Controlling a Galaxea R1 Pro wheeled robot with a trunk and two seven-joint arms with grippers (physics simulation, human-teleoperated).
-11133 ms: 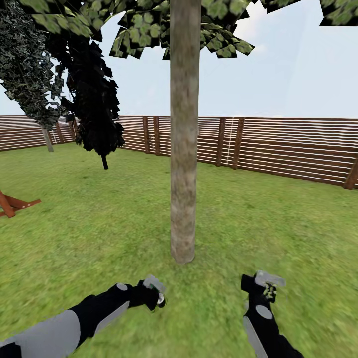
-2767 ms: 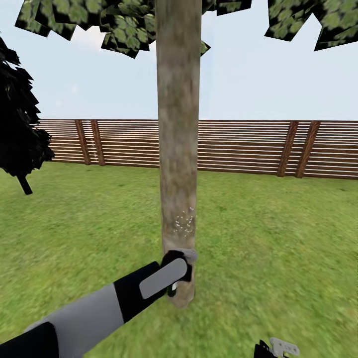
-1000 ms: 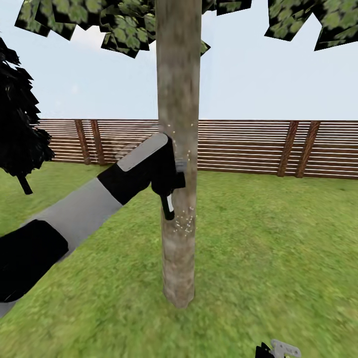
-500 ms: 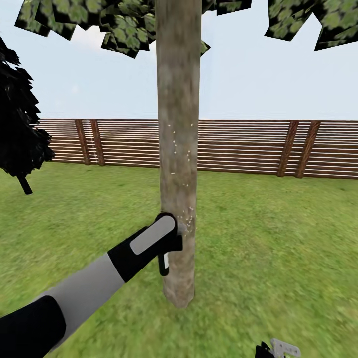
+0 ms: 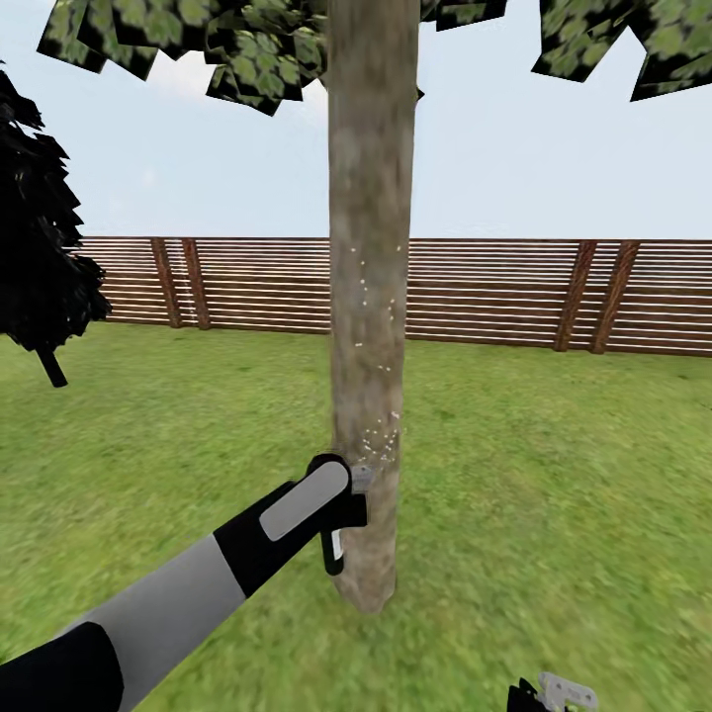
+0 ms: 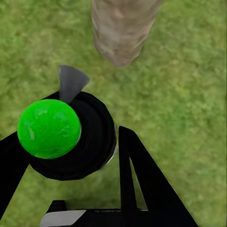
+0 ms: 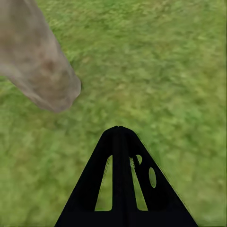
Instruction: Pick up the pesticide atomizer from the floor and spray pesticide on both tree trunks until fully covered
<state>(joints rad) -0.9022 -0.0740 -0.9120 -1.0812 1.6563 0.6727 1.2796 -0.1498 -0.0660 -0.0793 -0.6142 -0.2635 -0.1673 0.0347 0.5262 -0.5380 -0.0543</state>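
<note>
Head view has my left gripper [image 5: 341, 499] low against the tree trunk [image 5: 368, 297], with the sprayer [image 6: 66, 137] pressed close so the mist lands on bark rather than grass [image 5: 554, 475]; I judge the white flecks [image 5: 381, 440] above it to be spray. Left wrist view shows my fingers [image 6: 142, 179] clamped around the sprayer's black body under its green cap [image 6: 48, 127], the grey nozzle [image 6: 71, 81] aimed toward the trunk's base. My right gripper [image 7: 119, 137] hangs over grass, fingertips together, holding nothing.
</note>
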